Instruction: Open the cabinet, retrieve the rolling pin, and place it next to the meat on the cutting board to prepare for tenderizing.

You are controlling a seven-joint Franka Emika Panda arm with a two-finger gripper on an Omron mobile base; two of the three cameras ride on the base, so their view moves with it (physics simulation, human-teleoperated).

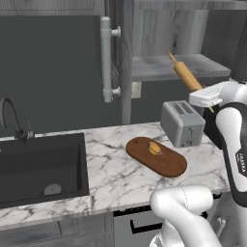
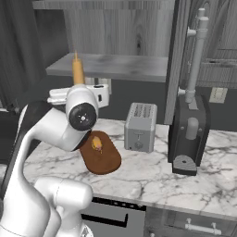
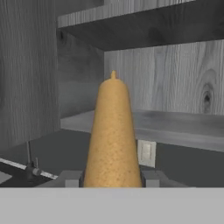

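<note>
My gripper (image 3: 112,178) is shut on the rolling pin (image 3: 112,135), a tan-orange wooden cylinder that points away from the hand toward the open cabinet (image 3: 144,78). The rolling pin (image 1: 185,75) slants up in front of the cabinet's lower shelf (image 1: 164,66), above the toaster. From the right, the rolling pin (image 2: 77,69) sticks up above the white hand. The cabinet door (image 1: 58,67) stands open with its pale bar handle (image 1: 106,60). The reddish-brown cutting board (image 1: 156,156) lies on the marble counter with the small yellow-orange meat (image 1: 154,148) on it. The meat (image 2: 96,144) lies on the cutting board (image 2: 104,159) behind my arm.
A silver toaster (image 1: 182,123) stands right behind the board. A dark sink (image 1: 41,166) with a faucet (image 1: 12,118) lies to the left. A black coffee machine (image 2: 189,134) stands right of the toaster (image 2: 140,126). A wall outlet (image 3: 145,152) sits below the cabinet.
</note>
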